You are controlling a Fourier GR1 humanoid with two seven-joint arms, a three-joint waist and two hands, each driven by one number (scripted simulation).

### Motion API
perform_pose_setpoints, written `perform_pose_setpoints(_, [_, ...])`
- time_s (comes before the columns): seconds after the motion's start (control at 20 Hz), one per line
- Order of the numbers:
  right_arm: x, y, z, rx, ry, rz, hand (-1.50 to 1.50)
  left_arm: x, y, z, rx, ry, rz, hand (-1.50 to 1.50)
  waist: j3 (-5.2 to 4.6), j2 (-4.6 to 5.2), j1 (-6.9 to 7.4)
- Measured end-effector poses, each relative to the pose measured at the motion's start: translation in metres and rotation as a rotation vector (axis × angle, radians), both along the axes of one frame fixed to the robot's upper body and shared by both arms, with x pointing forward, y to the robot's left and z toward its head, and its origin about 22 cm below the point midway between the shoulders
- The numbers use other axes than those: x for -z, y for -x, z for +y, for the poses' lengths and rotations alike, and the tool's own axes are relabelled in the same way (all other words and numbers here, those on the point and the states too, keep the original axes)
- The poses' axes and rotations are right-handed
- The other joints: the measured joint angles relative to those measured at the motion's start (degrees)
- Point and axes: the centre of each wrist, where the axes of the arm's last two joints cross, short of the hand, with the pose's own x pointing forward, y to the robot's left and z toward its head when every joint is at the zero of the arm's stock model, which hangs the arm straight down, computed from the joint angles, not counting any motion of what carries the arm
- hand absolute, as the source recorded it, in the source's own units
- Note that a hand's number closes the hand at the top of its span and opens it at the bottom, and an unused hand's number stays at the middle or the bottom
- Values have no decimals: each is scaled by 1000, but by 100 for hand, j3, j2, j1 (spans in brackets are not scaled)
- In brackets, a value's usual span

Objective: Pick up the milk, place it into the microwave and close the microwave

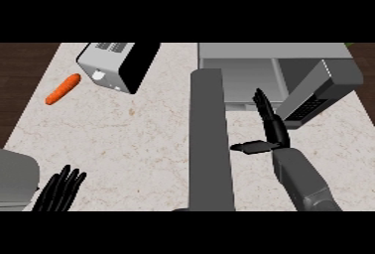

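**Current state.** The microwave (271, 50) stands at the upper right of the frame with its cavity open. A tall dark grey slab, read here as the open door (211, 139), runs from the cavity's left corner down to the lower edge of the frame. The right hand (275, 131) is at the cavity mouth, just right of the door. Its fingers are straight, its thumb is spread toward the door, and it holds nothing. The left hand (60, 192) rests open, fingers up, at the lower left.

**Location of the milk.** The milk cannot be made out. It is not on the visible counter (132, 144) and not in either hand. Whether it sits inside the cavity cannot be told.

**Step in hand (judged).** Closing the door.

**Procedure.**
1. Confirm the milk sits fully inside the cavity, clear of the sill.
2. Clear the right hand and forearm out of the area right of the door, which is the path of the door's swing.
3. Apply flat fingers to the door's outer face, the left side in the frame. Push near the free end at the bottom of the frame, not near the hinge.
4. Follow the arc until the door lies flush with the front.

**Caution.** The toaster (117, 64) at the upper left stands near the door's outer face. Approach from below it. The carrot (63, 89) lies well apart and needs no attention.
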Motion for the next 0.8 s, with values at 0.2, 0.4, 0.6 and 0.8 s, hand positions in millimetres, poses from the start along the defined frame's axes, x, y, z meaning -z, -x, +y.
perform_pose_setpoints(0.2, [15,22,-15,-8,-9,9,-150,2,-12,-10,67,-38,4,150,-5,-19,-70])
perform_pose_setpoints(0.4, [20,38,-30,10,-56,11,-150,3,-26,-31,121,-76,5,150,-8,-29,-110])
perform_pose_setpoints(0.6, [17,53,-54,34,-88,-2,150,2,-40,-49,151,-115,4,150,-9,-31,-141])
perform_pose_setpoints(0.8, [11,69,-75,45,-112,-15,-150,-2,-58,-71,187,-167,4,150,-10,-29,-149])
